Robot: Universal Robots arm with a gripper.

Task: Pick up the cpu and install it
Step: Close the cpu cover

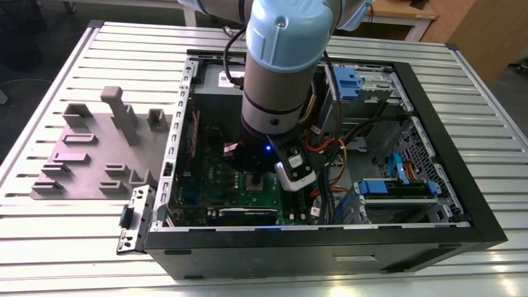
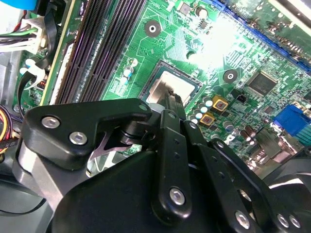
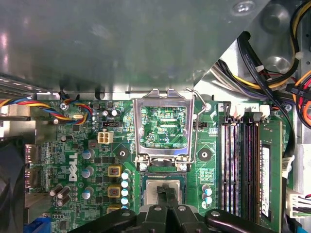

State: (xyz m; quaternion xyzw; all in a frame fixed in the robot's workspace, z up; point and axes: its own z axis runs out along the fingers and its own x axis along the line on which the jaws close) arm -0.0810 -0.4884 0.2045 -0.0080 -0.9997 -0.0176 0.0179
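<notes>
The cpu (image 3: 151,190) (image 2: 181,83), a small square chip with a flat silver-grey top, lies flat in the socket on the green motherboard (image 3: 97,145). In both wrist views the black fingers of my gripper (image 3: 164,190) (image 2: 171,100) are drawn together, and their tips meet over the middle of the chip with nothing between them. The silver socket frame (image 3: 137,127) stands raised beside the socket, with its wire lever (image 3: 195,131) swung up. In the exterior view the gripper (image 1: 257,180) reaches straight down into the open computer case (image 1: 462,210).
Long black memory slots (image 3: 228,165) (image 2: 97,48) run beside the socket. Bundles of coloured cables (image 1: 330,148) and blue drive bays (image 1: 396,187) fill the case on the exterior view's right. A grey fixture plate (image 1: 91,158) lies outside the case on the slatted table.
</notes>
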